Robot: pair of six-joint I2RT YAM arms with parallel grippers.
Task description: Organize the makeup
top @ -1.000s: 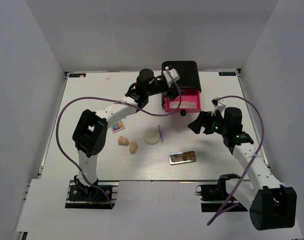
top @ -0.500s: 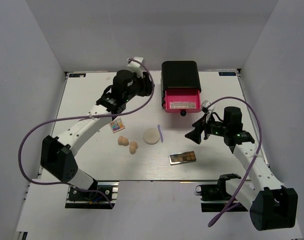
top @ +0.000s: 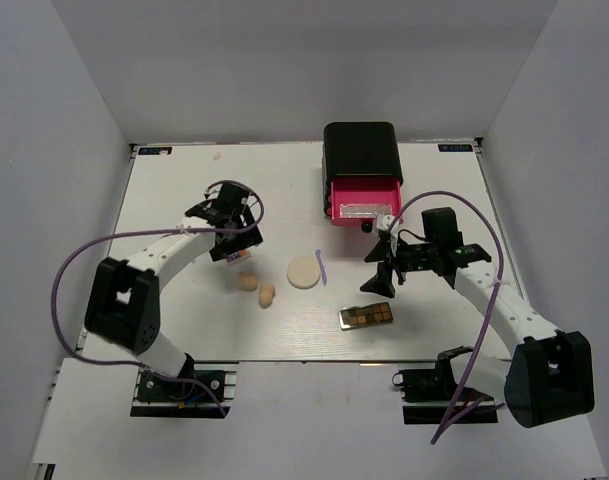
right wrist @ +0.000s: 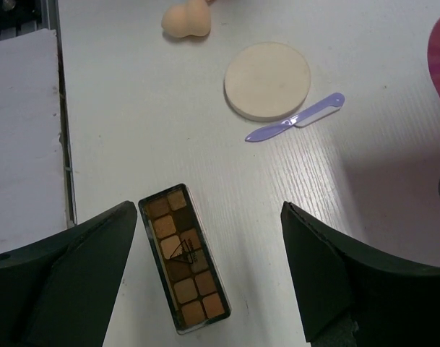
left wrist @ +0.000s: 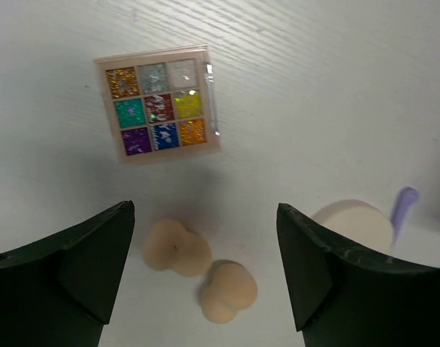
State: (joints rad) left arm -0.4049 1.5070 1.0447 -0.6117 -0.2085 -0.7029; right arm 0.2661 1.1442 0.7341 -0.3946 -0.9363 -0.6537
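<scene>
1. Jaws on both arms stand wide apart and hold nothing. The right jaws hover over the brown palette (right wrist: 182, 267). The left jaws hover over the colourful palette (left wrist: 160, 105) and the two sponges (left wrist: 178, 247).
2. Nearest item: the brown palette lies flat on the tabletop (top: 174, 190), off-centre toward one finger of the right jaws. Probable fault: a straight descent could land that finger on the palette's face instead of beside its edge. A slim case also offers little side wall, so it may skid when pinched.
3. Middle row: the sponges lie close together. To their right is the round puff (right wrist: 267, 79), with the purple stick (right wrist: 295, 121) just beside its rim. Probable fault: the soft, rounded sponges may roll or slip out of closing jaws. Lifting the puff could also drag the stick.
4. Just beyond the sponges, the colourful palette lies flat. The same skidding risk applies.
5. Farthest: the black box (top: 361, 152) has its pink drawer (top: 333, 203) open, with a second palette (top: 364, 210) inside. The right arm works near the drawer front, so a wide swing could knock it.
</scene>
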